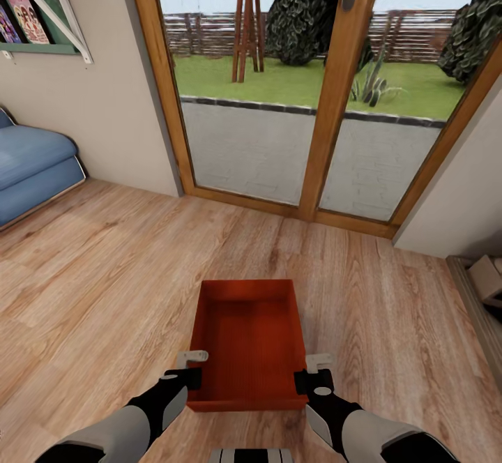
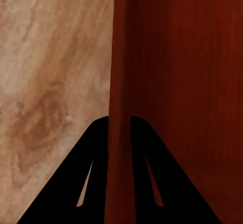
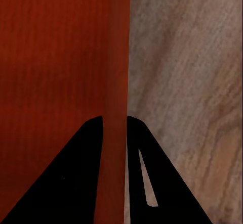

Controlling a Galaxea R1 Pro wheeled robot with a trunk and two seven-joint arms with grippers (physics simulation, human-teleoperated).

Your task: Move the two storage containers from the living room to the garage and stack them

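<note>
Head view: I have one red-orange storage container (image 1: 249,341) in the lower centre of the frame, lidless, inside bare, long axis running away from me toward the glass doors (image 1: 307,93). It sits over the light wood plank floor (image 1: 104,268); I cannot tell from here whether it rests on the planks or hangs just above them.

Left gripper (image 1: 191,368): at the container's near-left corner, lower left of centre. In the left wrist view the left gripper (image 2: 120,128) has one dark finger either side of the container's (image 2: 182,82) thin side wall, pinching the rim, wood grain on the outer side, red interior on the other.

Right gripper (image 1: 315,371): mirrored at the near-right corner. The right wrist view shows the right gripper (image 3: 115,125) likewise clamped across the opposite wall of the container (image 3: 50,62), fingers tight against the red plastic, planks (image 3: 187,82) beyond.

Both forearms enter from the bottom edge, roughly symmetrical.

Surroundings: wood-framed glass doors fill the upper centre and right, with lawn (image 1: 293,83), a wooden fence (image 1: 202,34) and dark shrubs (image 1: 300,20) outside. A blue sofa (image 1: 31,167) sits at the left edge, mid-height. A wall shelf with a white bracket (image 1: 52,6) and some magazines is in the upper left corner. A brick-like edge (image 1: 488,282) shows at the right edge, lower middle; too cropped to identify.
</note>
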